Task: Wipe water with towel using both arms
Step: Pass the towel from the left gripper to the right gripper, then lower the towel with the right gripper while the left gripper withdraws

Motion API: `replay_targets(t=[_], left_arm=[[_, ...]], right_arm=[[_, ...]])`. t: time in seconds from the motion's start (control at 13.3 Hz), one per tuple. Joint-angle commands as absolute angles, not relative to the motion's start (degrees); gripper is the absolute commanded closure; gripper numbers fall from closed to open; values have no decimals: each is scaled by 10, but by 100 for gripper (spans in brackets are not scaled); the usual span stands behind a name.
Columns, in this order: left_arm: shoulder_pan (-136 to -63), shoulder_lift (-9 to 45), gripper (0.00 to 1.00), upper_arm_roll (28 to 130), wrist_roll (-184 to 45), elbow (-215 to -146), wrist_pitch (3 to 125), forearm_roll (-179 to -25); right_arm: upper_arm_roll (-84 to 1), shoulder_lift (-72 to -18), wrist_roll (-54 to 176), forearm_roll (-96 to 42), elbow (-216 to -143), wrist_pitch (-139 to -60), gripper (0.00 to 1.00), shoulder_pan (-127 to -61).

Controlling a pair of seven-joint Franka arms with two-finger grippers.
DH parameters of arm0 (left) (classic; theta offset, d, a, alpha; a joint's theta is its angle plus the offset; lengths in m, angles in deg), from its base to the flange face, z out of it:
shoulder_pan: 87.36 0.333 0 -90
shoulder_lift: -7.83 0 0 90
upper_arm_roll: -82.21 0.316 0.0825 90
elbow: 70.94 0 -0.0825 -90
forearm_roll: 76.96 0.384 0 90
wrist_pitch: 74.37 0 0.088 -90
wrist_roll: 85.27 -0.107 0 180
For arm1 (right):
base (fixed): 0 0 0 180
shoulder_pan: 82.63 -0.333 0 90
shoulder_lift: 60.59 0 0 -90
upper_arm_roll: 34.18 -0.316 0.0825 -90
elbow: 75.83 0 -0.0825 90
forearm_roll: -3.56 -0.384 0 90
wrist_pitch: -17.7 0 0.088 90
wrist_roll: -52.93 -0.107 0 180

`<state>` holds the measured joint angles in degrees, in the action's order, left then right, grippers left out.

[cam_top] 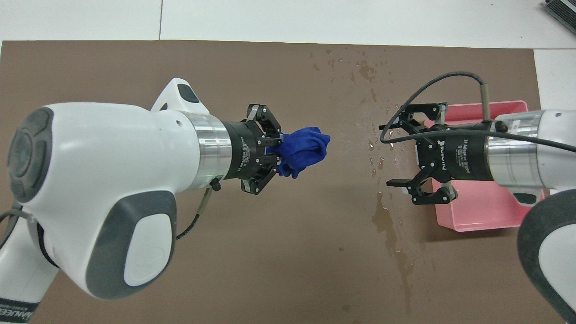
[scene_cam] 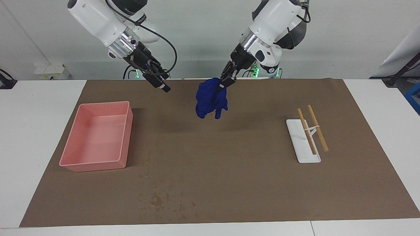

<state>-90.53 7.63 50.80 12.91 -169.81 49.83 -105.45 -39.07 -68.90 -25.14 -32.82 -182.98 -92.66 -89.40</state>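
Observation:
My left gripper [scene_cam: 224, 84] is shut on the royal-blue towel [scene_cam: 210, 100], which hangs bunched from it, up in the air over the middle of the brown mat [scene_cam: 229, 170]. In the overhead view the left gripper [cam_top: 273, 150] holds the towel [cam_top: 303, 150] pointed toward the right gripper. My right gripper [scene_cam: 160, 84] is open and empty, up in the air over the mat beside the pink bin; it also shows in the overhead view [cam_top: 397, 146]. Water [cam_top: 390, 227] lies in a streak and drops on the mat, under the right gripper and farther out [scene_cam: 157, 200].
A pink bin [scene_cam: 93, 165] stands toward the right arm's end; it also shows in the overhead view [cam_top: 477, 216]. A white stand [scene_cam: 303, 147] with two wooden sticks [scene_cam: 317, 128] lies toward the left arm's end, hidden in the overhead view by the left arm.

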Motion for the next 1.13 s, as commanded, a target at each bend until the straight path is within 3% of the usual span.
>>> replay_targets(t=[0.0,0.23,0.68,0.75,0.9,0.98,1.05], left_arm=[[-946,72,100,514,165,-1704,538,-1067],[-971,73,100,513,197,-1704,563,-1068],[-994,72,100,513,264,-1703,612,-1080],[-994,71,100,513,264,-1703,612,-1080],[-996,71,100,513,265,-1703,614,-1080],[-1000,72,100,513,267,-1703,619,-1081],[-1001,71,100,513,267,-1704,621,-1081]], right_arm=[[-391,-693,-285,-341,-1853,-980,0,-925],[-391,-682,-329,-341,-1855,-1042,0,-961],[-391,-683,-330,-341,-1870,-1046,0,-979],[-391,-682,-317,-341,-1870,-1046,8,-979],[-391,-681,-294,-340,-1869,-1046,67,-979],[-391,-681,-291,-341,-1869,-1046,89,-978],[-391,-681,-282,-340,-1868,-1045,99,-978]])
